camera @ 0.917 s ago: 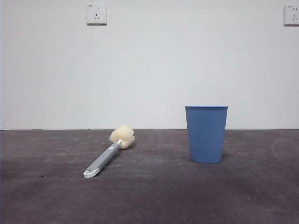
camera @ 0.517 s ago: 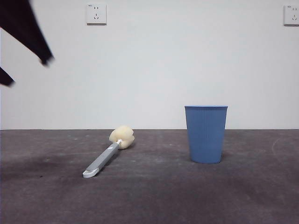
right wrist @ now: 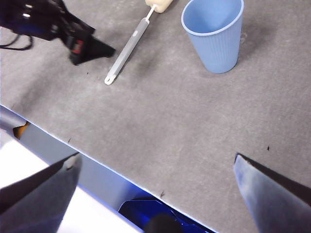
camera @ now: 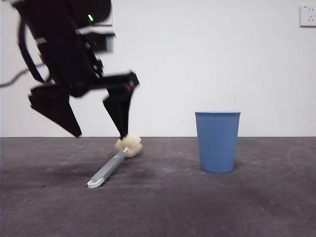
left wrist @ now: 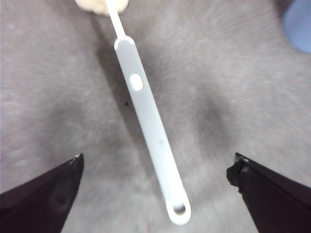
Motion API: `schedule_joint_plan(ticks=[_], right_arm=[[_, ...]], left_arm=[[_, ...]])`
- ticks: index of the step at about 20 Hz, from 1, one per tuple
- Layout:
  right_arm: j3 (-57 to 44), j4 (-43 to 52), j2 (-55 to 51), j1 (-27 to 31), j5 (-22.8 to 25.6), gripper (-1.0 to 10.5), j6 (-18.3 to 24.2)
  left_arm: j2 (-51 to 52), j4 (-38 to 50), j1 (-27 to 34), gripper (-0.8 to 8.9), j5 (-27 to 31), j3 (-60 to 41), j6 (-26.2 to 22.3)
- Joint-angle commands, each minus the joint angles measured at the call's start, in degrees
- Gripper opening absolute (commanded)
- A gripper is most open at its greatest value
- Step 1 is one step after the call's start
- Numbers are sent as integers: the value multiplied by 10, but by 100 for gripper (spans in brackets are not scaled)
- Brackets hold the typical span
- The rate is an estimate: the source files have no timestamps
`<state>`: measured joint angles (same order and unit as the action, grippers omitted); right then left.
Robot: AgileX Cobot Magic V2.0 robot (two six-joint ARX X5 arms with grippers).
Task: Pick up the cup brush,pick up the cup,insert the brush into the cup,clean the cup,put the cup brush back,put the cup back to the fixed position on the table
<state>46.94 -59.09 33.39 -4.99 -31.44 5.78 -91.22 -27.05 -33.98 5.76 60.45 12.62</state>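
**Left pincer poised over the brush, before the first pick-up**

The left pincer [camera: 101,136] hangs above the brush [camera: 112,165], jaws spread wide and holding nothing; the left wrist view shows the grey handle [left wrist: 150,121] lying between the two jaw tips, untouched. The brush lies flat on the counter [camera: 163,207], its sponge head [camera: 129,145] away from the camera and its white tip towards it. The cup [camera: 217,141] stands upright, well apart from the brush. The right pincer [right wrist: 155,170] waits high over the counter's near edge, also wide open and empty. The step in hand is judged to be picking up the brush. The next move calls for lowering until the jaws straddle the handle, then closing across its width.
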Motion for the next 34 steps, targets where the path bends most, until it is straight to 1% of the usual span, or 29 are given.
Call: schedule_joint_plan(ticks=[1, 4, 8, 10, 12, 13, 15, 16, 21, 23, 25, 27, 28, 32, 34], right_arm=[[2, 3, 0, -2, -1, 566, -4], [2, 6, 0, -2, -1, 566, -4], [2, 8, 0, -2, -1, 566, -4], [2, 8, 0, -2, -1, 566, -9], [2, 8, 0, -2, -1, 566, -8], [2, 8, 0, -2, -1, 566, -8], [2, 8, 0, -2, -1, 566, -8], [2, 8, 0, -2, -1, 566, -8], [2, 8, 0, -3, -1, 566, -10], [2, 8, 0, -3, -1, 566, -10], [2, 8, 0, -3, -1, 566, -13], [2, 8, 0, -3, -1, 566, -13], [2, 8, 0, -3, -1, 566, -13], [2, 7, 0, -3, -1, 566, -16], [2, 8, 0, -3, -1, 566, -32]], left_arm=[[-36, 23, -3, 525, 3, 0, 14], [-68, 36, -3, 525, 5, 0, 38], [-96, 39, -8, 523, 16, 0, 40], [-103, 39, -9, 493, 21, 0, 44], [-103, 39, -10, 492, 21, 0, 54], [-103, 39, -11, 450, 21, 0, 57], [-103, 34, -11, 257, 20, 0, 56], [-103, 32, -11, 215, 14, 0, 56], [-103, 25, -13, 216, 12, 0, 59], [-103, 21, -13, 210, 10, 0, 67], [-103, 20, -13, 86, -3, 0, 69], [-103, 20, -14, 3, -17, 0, 69], [-103, 20, -14, -11, -19, 0, 70], [-101, 12, -16, -8, -18, 0, 69], [-91, 8, -14, -8, -17, 0, 66]])
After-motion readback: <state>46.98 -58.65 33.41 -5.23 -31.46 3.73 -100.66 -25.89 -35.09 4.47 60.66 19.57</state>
